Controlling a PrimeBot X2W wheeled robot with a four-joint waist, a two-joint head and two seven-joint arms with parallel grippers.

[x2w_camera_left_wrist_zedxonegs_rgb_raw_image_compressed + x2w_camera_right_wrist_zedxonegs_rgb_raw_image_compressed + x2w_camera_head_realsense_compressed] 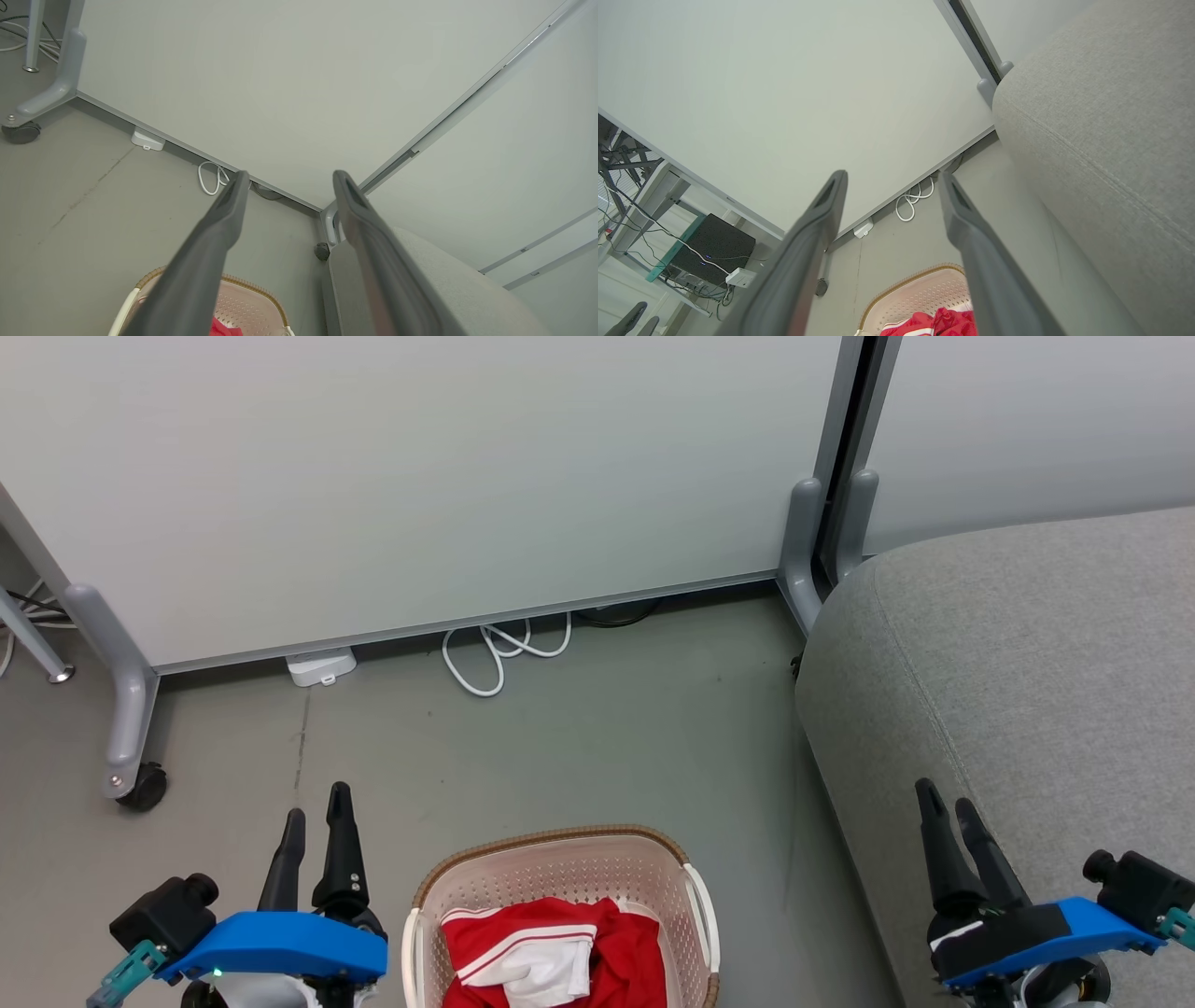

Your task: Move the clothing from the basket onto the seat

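Currently the clothing (551, 957) is lying bunched in the basket (560, 845), which is sitting on the floor (560, 747) beside the seat (1027, 663). Left gripper (317, 801) and right gripper (944, 795) are hovering, jaws wide, holding nothing.

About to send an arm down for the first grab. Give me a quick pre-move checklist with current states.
1. left gripper open and empty: ok.
2. right gripper open and empty: ok.
3. clothing lying in the basket, uncovered from above: ok.
4. Landing spot on the seat, visible part bare: ok.
5. Whole basket in the head view: not ok, its near end is cut off at the bottom edge.
6. Number of garments in the pile: cannot tell.
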